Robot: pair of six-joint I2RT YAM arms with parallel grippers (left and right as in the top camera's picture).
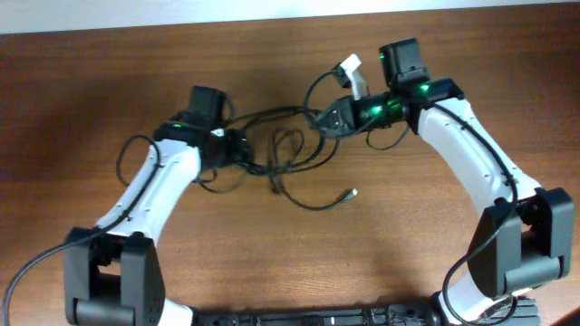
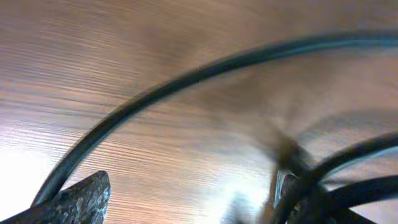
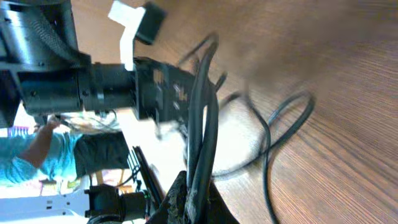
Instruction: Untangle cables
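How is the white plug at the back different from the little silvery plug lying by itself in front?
The white plug is bigger and bright white, while the little plug is small and greyish. The white plug sits at the back, right by the tangle. The little plug lies alone on bare table, nearer the front. Both seem to sit at the end of black cable.

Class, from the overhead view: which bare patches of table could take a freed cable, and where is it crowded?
Free: the table front strip, below the loose connector; also its far left corner. Crowded: the cable tangle at centre.
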